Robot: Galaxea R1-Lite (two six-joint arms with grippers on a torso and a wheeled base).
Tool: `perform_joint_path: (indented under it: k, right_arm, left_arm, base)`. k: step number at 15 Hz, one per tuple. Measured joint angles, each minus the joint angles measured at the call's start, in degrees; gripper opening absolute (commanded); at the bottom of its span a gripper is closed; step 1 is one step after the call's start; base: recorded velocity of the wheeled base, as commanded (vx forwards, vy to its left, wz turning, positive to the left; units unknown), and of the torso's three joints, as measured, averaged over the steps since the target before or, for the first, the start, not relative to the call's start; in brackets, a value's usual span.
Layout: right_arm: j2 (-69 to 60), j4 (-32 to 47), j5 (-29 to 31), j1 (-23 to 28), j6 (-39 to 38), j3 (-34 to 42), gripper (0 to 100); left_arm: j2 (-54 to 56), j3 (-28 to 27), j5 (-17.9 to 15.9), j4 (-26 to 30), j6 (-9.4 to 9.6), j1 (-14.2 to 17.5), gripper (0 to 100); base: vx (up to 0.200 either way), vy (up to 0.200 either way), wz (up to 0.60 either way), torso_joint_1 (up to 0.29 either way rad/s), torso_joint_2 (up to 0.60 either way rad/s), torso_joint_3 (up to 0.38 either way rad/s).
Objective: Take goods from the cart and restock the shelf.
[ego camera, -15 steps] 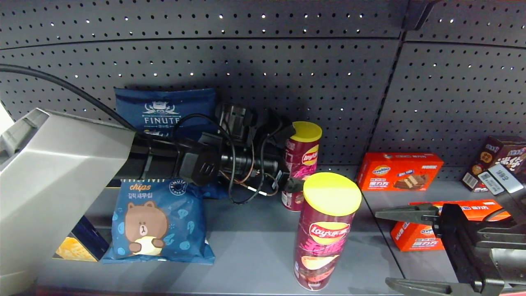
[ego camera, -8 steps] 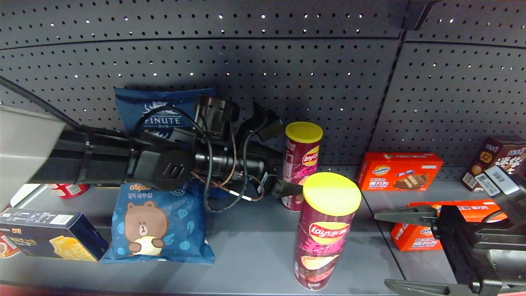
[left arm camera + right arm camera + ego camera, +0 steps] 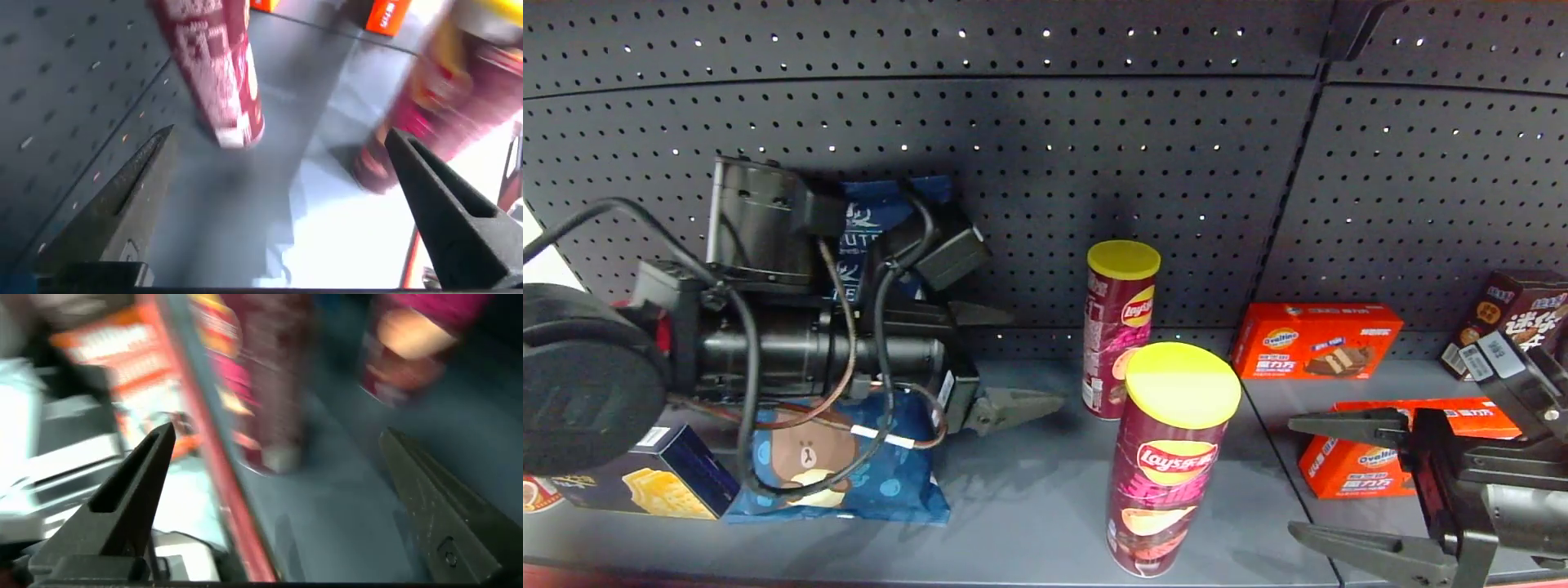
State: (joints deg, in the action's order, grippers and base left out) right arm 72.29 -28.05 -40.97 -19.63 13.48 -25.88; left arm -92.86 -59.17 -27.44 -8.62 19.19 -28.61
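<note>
2 chip cans stood on the shelf (image 3: 1029, 506), both grippers empty.
At 9 o'clock of the rear chip can (image 3: 1121, 327), the left gripper (image 3: 1029, 359) is held wide open with nothing between its jaws, a blue snack bag (image 3: 849, 482) lying at its 8 o'clock. The rear chip can is stood upright at the pegboard, and the front chip can (image 3: 1172, 457) at its 5 o'clock, near the shelf edge. At 3 o'clock of the front chip can, the right gripper (image 3: 1294, 478) is spread wide and empty. These 2 cans are judged stocked; further goods would have to be fetched from the cart.
</note>
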Motion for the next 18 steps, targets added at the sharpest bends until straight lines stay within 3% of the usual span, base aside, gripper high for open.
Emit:
perform_joint_path:
  k: [5, 8, 11, 14, 16, 18]
  right_arm:
    - [0.33, 0.16, 6.81, 0.69, -0.05, -2.39, 100]
    - [0.8, 0.16, 17.01, 0.65, -0.13, -4.77, 100]
    - [0.5, 0.13, 23.14, -1.67, -0.9, -3.61, 100]
    - [-0.55, 0.96, 27.98, -6.97, -1.04, -2.69, 100]
    - [-1.18, 1.17, 32.2, -10.08, -1.17, -2.26, 100]
    - [-1.65, 1.54, 32.61, -11.13, -1.22, -2.58, 100]
  left_arm:
    - [11.33, 8.18, 10.4, -0.49, -0.09, 0.85, 100]
    - [16.57, 12.81, 19.26, -1.58, -0.34, 0.74, 100]
    - [21.49, 18.85, 25.94, -6.57, -5.73, 0.12, 100]
    - [26.65, 25.31, 26.98, -7.28, -8.27, -1.56, 100]
    - [28.77, 28.22, 27.0, -7.47, -8.37, -1.87, 100]
    - [30.12, 29.11, 27.28, -7.44, -8.24, -2.52, 100]
  base:
    - [0.0, 0.0, 0.0, 0.0, 0.0, 0.0]
    - [0.0, 0.0, 0.0, 0.0, 0.0, 0.0]
    - [0.0, 0.0, 0.0, 0.0, 0.0, 0.0]
    - [0.0, 0.0, 0.0, 0.0, 0.0, 0.0]
    - [0.0, 0.0, 0.0, 0.0, 0.0, 0.0]
    - [0.0, 0.0, 0.0, 0.0, 0.0, 0.0]
